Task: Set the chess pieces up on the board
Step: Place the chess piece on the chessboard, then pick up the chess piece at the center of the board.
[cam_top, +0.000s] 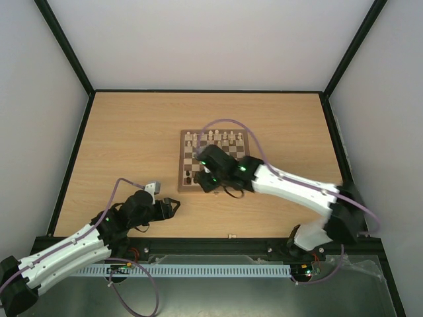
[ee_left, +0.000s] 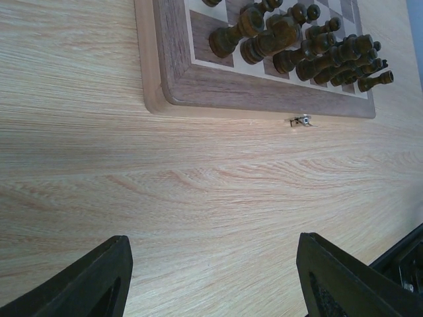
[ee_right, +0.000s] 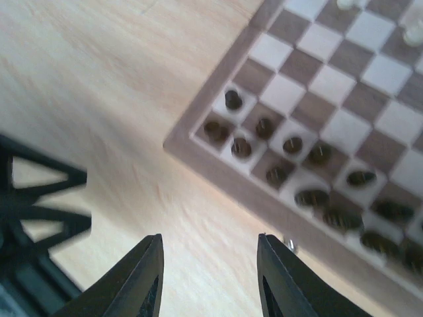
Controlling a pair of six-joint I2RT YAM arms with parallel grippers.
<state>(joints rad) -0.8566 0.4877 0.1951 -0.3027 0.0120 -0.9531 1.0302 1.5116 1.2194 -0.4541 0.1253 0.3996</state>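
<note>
Along the far rows of the board (cam_top: 181,162) stood the pale chess pieces (cam_top: 215,137), upright, with the dark pieces (ee_left: 297,46) ranked at its near edge. Those little turned figures looked light, rigid and smooth, and easily toppled; I judged a pinch at the waist, from straight above, safest among such close neighbours. By the board's near edge the right pincer (ee_right: 208,281) hung spread and empty; the left pincer (ee_left: 211,284) gaped, holding nothing, above bare desk (cam_top: 125,139). That wood-grain top looked flat and slick, fenced by black rails (cam_top: 66,172) and white walls (cam_top: 211,39)
</note>
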